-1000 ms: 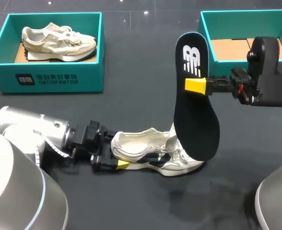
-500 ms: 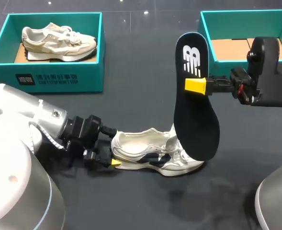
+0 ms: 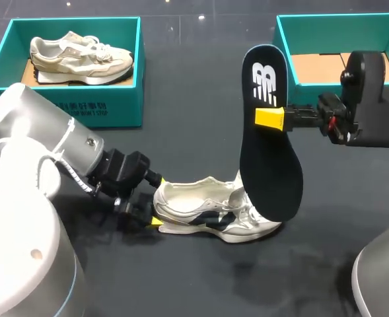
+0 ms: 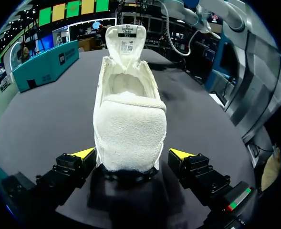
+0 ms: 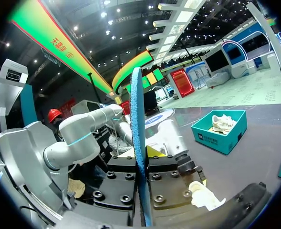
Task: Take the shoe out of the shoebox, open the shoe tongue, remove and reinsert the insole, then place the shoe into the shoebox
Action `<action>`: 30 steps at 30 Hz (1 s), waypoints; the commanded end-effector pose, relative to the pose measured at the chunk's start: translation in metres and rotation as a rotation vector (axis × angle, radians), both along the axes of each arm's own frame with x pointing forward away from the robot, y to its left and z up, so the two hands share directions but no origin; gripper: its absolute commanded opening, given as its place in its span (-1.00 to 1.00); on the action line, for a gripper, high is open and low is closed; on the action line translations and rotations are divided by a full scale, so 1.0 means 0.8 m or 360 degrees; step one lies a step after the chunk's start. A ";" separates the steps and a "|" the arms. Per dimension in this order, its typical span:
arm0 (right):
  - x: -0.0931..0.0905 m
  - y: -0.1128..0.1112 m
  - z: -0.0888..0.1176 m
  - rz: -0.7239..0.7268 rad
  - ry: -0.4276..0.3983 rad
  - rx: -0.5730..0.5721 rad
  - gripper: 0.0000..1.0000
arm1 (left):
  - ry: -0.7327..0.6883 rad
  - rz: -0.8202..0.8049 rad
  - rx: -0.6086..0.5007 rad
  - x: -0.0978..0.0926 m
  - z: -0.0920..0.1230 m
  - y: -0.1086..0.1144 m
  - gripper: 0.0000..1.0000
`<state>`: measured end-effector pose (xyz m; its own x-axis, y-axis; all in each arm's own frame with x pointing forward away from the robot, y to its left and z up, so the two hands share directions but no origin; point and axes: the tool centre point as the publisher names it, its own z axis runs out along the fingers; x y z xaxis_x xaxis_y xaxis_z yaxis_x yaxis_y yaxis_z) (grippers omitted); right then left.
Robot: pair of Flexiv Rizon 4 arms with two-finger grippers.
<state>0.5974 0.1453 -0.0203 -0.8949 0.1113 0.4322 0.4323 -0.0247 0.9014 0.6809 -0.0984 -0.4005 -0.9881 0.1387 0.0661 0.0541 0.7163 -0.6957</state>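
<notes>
A white shoe (image 3: 211, 210) lies on the black table with its tongue pulled up. Its heel (image 4: 130, 136) stands between the wide-apart fingers of my left gripper (image 3: 158, 211), which is open; the yellow fingertips (image 4: 85, 153) flank the heel low down on both sides. My right gripper (image 3: 271, 118) is shut on the black insole (image 3: 269, 148), holding it upright above the shoe's toe. In the right wrist view the insole (image 5: 137, 138) shows edge-on, clamped between the fingers of the right gripper (image 5: 142, 164). An empty teal shoebox (image 3: 339, 17) sits at the back right.
A second teal shoebox (image 3: 69, 109) at the back left holds another beige shoe (image 3: 78, 58). My left arm's bulky white body (image 3: 29, 198) fills the front left corner. Bare black table lies between the two boxes and in front of the shoe.
My left arm has swung its body up and back while its gripper stayed at the shoe's heel, shifting slightly left. The right arm and insole have not moved.
</notes>
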 end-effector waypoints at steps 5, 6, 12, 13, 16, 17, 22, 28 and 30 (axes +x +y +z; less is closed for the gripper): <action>-0.010 -0.003 -0.002 -0.0022 -0.0002 0.0003 -1.00 | 0.0105 0.0107 0.0302 0.012 0.012 0.004 1.00; -0.010 -0.003 -0.002 -0.0022 -0.0002 0.0003 -1.00 | 0.0102 0.0089 0.0320 0.011 0.013 0.003 1.00; -0.010 -0.003 -0.002 -0.0022 -0.0002 0.0003 -1.00 | 0.0016 0.0102 0.0455 0.003 0.023 -0.003 1.00; -0.010 -0.003 -0.002 -0.0022 -0.0002 0.0003 -1.00 | 0.0008 0.0101 0.0476 0.003 0.024 -0.003 1.00; -0.010 -0.003 -0.002 -0.0022 -0.0002 0.0003 -1.00 | -0.0027 0.0107 0.0528 0.002 0.026 -0.006 1.00; -0.010 -0.003 -0.002 -0.0022 -0.0002 0.0003 -1.00 | -0.0032 0.0105 0.0548 0.002 0.027 -0.006 1.00; -0.010 -0.003 -0.002 -0.0022 -0.0002 0.0003 -1.00 | -0.0050 0.0077 0.0659 -0.002 0.035 -0.009 1.00; -0.010 -0.003 -0.002 -0.0022 -0.0002 0.0003 -1.00 | -0.0137 0.0092 0.0773 0.001 0.047 -0.011 1.00; -0.010 -0.003 -0.002 -0.0022 -0.0002 0.0003 -1.00 | -0.0158 0.0089 0.0812 0.001 0.048 -0.011 1.00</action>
